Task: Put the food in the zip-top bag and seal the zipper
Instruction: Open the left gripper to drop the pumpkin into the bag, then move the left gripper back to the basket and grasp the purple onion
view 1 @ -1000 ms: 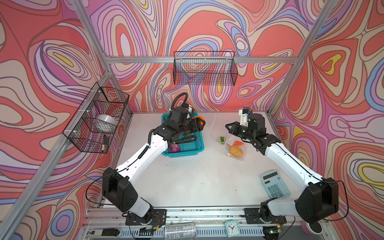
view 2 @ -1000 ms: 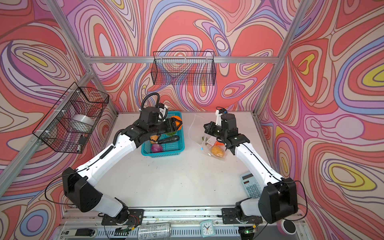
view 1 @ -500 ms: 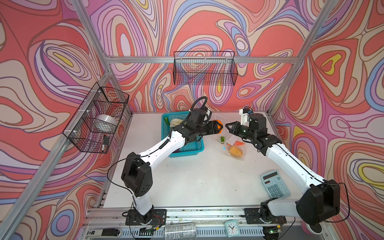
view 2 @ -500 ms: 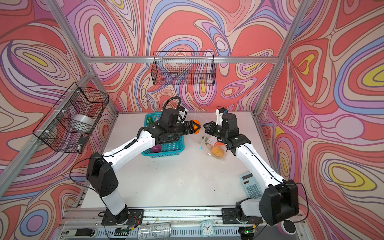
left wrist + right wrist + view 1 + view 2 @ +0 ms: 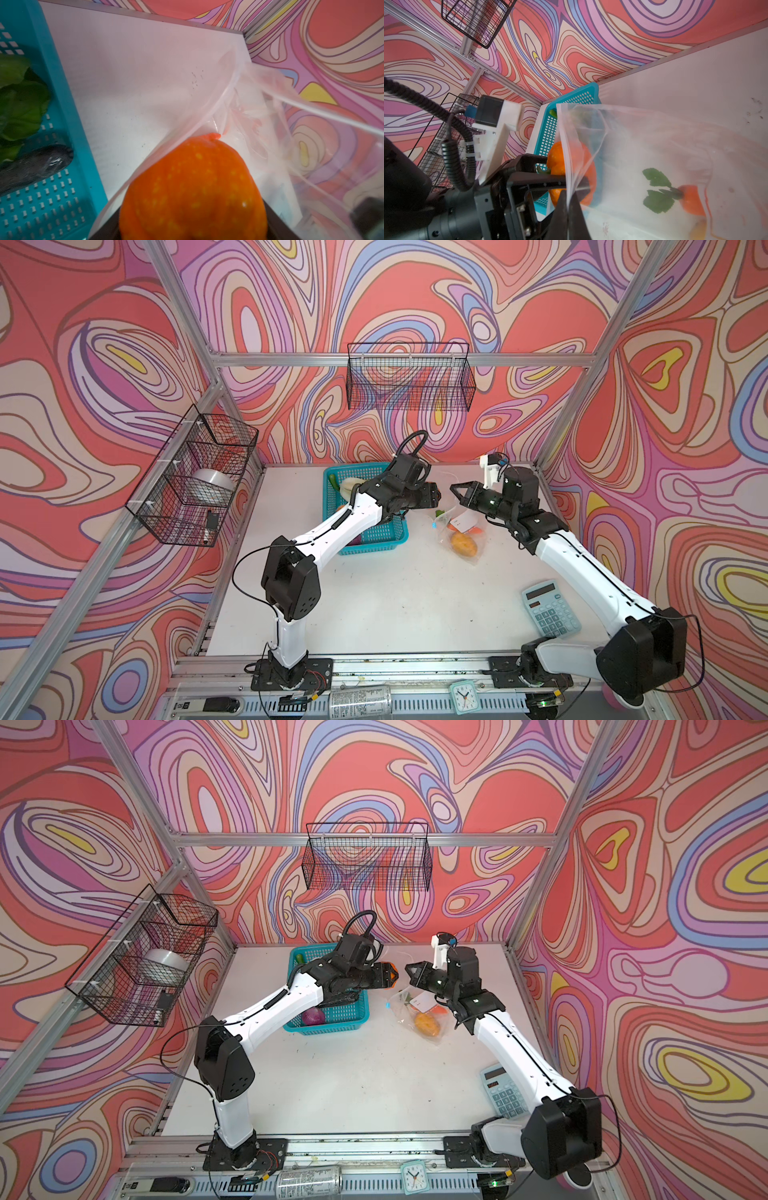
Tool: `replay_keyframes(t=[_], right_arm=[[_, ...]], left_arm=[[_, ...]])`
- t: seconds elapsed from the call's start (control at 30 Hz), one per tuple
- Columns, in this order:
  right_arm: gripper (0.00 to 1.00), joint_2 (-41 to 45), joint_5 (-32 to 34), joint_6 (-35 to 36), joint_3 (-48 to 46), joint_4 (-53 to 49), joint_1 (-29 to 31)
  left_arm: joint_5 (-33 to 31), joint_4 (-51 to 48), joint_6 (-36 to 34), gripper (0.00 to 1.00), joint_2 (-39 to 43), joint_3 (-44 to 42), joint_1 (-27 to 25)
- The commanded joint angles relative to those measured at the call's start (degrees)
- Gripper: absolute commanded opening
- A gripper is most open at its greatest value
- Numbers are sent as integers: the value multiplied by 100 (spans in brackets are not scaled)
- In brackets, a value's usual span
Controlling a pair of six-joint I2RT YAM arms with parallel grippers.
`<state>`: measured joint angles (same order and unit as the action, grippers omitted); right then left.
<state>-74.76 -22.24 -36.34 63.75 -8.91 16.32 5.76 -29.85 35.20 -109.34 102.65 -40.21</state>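
Left wrist view: an orange pumpkin (image 5: 193, 187) is gripped between the widely spread jaws of the left claw (image 5: 382, 981), at the mouth of the clear bag (image 5: 643, 145). The bag's rim is pinched in the fully closed right claw (image 5: 568, 205) and held up beside the teal basket (image 5: 62, 83); a carrot (image 5: 689, 199) is seen inside the bag, low on the surface (image 5: 395, 593)
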Motion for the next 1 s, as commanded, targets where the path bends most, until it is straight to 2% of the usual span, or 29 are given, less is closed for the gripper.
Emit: replay_keyframes(t=[0.0, 0.23, 0.37, 0.43, 0.77, 0.97], right_arm=[[0, 27, -162, -30, -79, 269, 26], [0, -69, -220, -112, -90, 382, 26], [0, -93, -216, -115, -70, 376, 28], [0, -95, -211, -106, -68, 373, 25], [0, -93, -132, -90, -85, 325, 26], [0, -60, -20, -56, -105, 243, 21]], left_arm=[[-465, -755, -285, 68, -175, 220, -56], [-425, -849, -276, 76, -212, 259, -59], [-420, -856, -266, 88, -185, 281, -52], [-377, -850, -244, 99, -170, 303, -58], [-186, -720, -199, 100, 228, 360, -58], [-446, -175, -249, 100, 930, -157, -49]])
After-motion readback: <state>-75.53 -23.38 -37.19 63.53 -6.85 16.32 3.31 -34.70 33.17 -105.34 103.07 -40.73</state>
